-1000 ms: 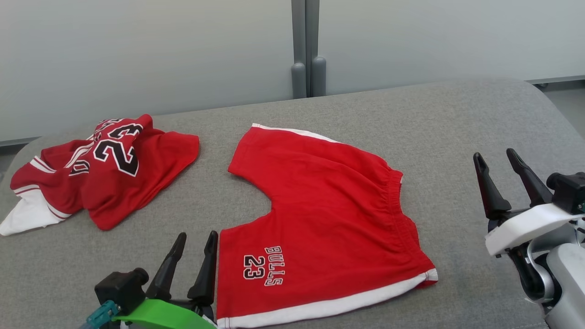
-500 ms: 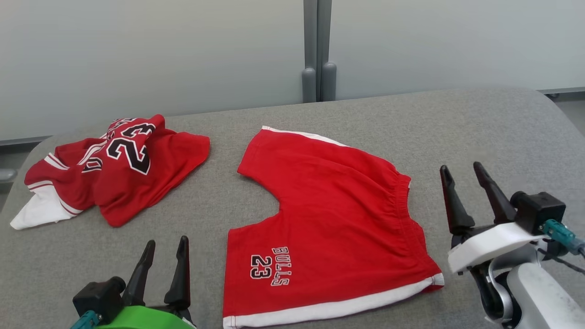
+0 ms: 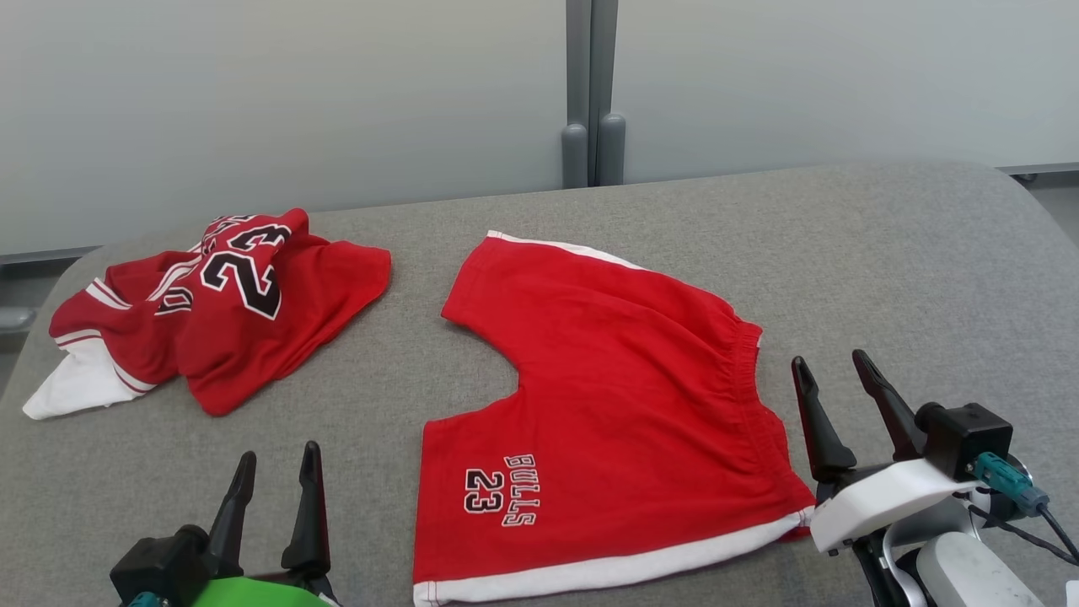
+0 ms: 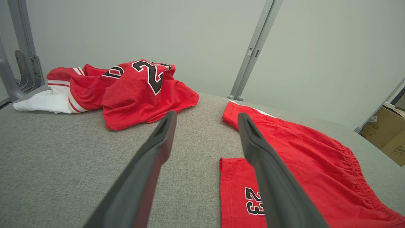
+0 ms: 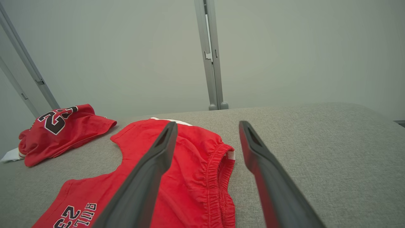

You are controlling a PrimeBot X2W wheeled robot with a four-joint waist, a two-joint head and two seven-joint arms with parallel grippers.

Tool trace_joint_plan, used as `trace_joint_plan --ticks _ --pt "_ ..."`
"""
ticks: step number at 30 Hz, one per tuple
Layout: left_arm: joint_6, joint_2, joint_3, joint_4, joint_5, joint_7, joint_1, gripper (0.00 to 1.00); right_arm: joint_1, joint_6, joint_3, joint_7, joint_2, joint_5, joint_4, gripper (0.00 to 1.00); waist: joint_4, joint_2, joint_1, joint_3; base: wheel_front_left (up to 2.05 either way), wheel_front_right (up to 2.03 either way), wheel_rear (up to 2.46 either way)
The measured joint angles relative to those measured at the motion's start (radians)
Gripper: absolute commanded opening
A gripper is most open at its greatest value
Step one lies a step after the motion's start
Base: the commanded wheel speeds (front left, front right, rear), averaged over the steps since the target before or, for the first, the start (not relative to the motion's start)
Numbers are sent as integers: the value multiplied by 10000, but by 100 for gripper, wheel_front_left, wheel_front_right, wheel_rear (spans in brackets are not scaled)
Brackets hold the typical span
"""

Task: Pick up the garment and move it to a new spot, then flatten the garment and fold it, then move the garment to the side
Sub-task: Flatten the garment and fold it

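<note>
A red garment, shorts printed "BULLS 23" with white hems, lies spread flat in the middle of the grey padded table. Its waistband faces right. My left gripper stands open at the lower left, a little left of the near leg hem, touching nothing. My right gripper stands open just right of the waistband, empty. The left wrist view has the open left gripper above bare table beside the shorts. In the right wrist view the open right gripper straddles the waistband edge of the shorts.
A crumpled red jersey with a black "23" and white trim lies at the table's far left. A pale wall with grey posts runs behind the table. Cardboard boxes stand off the right end. Bare table stretches to the right.
The head camera has shifted a little. Both open grippers have drawn back toward me: the left away from the shorts' near hem, the right leftward and lower beside the waistband. The garments lie unchanged.
</note>
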Motion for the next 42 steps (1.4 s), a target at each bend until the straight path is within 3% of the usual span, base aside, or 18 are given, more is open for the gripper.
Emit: trace_joint_plan --ticks 31,42 --pt "-40 -368 169 -201 535 -25 398 100 188 -2 -445 0 297 -648 -221 100 5 0 0 133 0 0 0" --pt "-349 -374 -81 84 709 -25 639 100 285 46 -529 0 293 -686 -167 100 -10 0 0 191 0 0 0"
